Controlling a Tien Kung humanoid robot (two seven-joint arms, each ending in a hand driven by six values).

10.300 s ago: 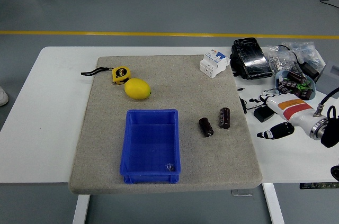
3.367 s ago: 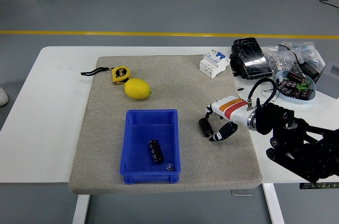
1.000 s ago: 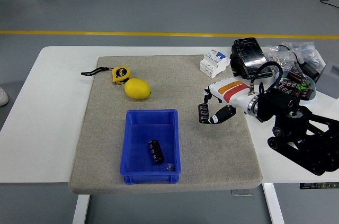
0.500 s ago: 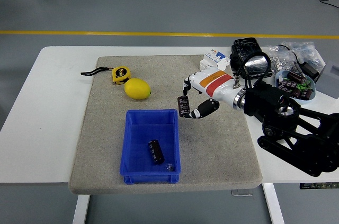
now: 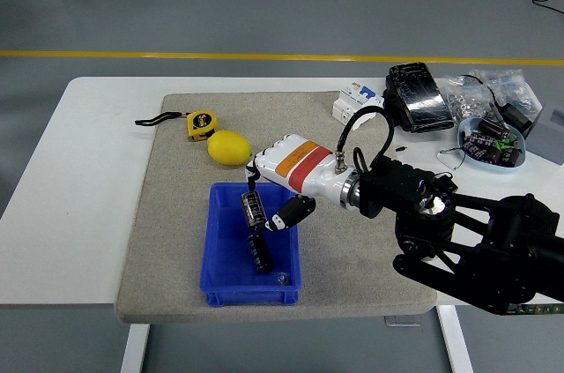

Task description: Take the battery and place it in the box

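- Plainly, a dark cylindrical battery with a glossy sleeve [image 5: 254, 209] was gripped upright in the fingers of the right hand with a white shell and an orange and red band [image 5: 275, 199], and it was held above the open blue plastic box [image 5: 221, 241].
- A second dark cylindrical battery [image 5: 259, 252] was seen lying on its side on the floor of the box, just below the held one.
- The box was rectangular, smooth-walled and shallow, and it was set on a grey felt-like mat [image 5: 176, 214] spread over the white table [image 5: 79, 179].
- The black jointed arm [image 5: 467, 249] was seen reaching in from the right, with a black cable looped at the wrist.
- A yellow lemon [image 5: 229, 147] with a matte rind was seen beyond the box, and a yellow tape measure with a black strap [image 5: 200, 124] lay near it.
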